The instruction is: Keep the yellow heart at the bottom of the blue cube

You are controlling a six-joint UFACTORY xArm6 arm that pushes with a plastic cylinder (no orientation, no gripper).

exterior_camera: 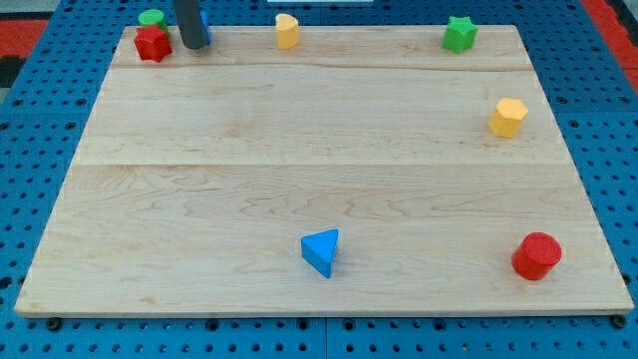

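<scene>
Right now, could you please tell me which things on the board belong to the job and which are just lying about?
Job: yellow heart; blue block, mostly hidden behind my rod, probably the cube; my tip, right beside that block.
Lying about: red star, green cylinder, green star, yellow hexagon, blue triangle, red cylinder.

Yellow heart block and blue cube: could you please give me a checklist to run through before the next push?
1. My tip located: ok, at the view's top left, just right of the red star-shaped block.
2. Blue cube fully seen: cannot tell; only a blue sliver shows behind the rod.
3. Yellow heart block below that cube: not ok; it sits to the sliver's right, along the wooden board's top edge.
4. Tip touching heart: not ok; they are apart.
5. Blue triangular block out of the way: ok, near the view's bottom.
</scene>
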